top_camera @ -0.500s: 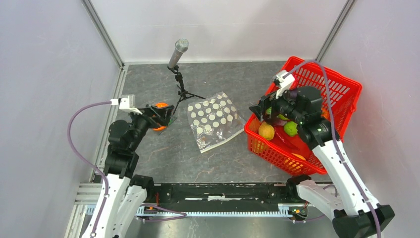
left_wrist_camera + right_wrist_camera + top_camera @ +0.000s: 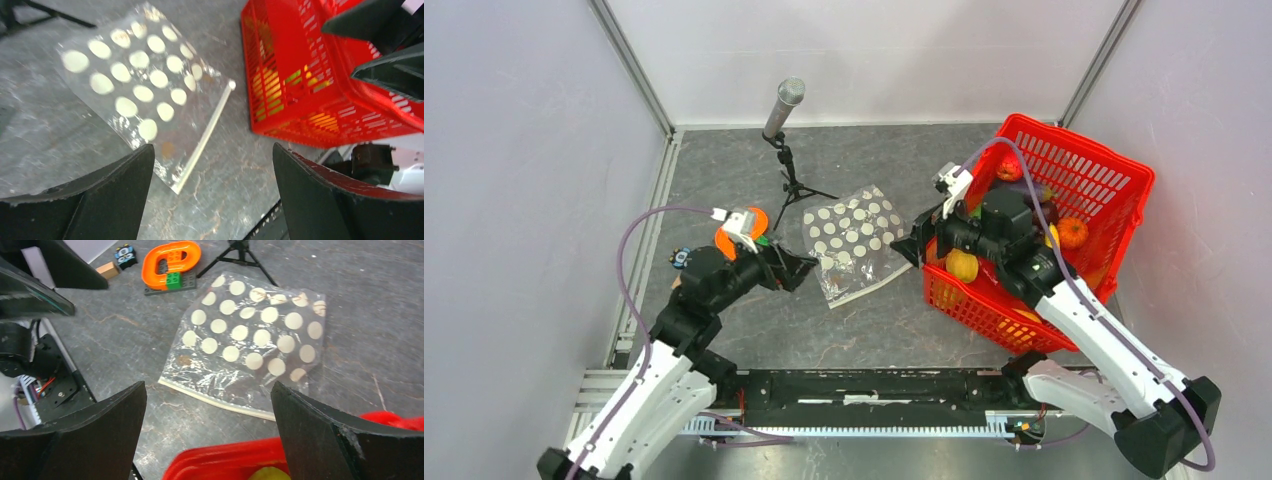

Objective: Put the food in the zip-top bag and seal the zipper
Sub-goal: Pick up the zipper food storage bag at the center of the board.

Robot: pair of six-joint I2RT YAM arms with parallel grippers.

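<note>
You have both grippers empty: left gripper [image 2: 212, 150] jaws wide, right gripper [image 2: 207, 385] jaws wide. Zip-top bag [image 2: 856, 243] flat on table [image 2: 854, 320] between them. Zipper [image 2: 205, 137] on edge facing you. Food [image 2: 962, 265] in basket.

The clear zip-top bag [image 2: 856, 243] carries white polka dots — red mesh basket [image 2: 1124, 185], grey marbled table [image 2: 844, 330].

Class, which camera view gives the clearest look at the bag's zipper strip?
The left wrist view: the zipper runs end to end, uncovered and large, along the bag. The right wrist view shows it too, as a pale strip on the bag's near edge. From above it is only a thin line.
</note>
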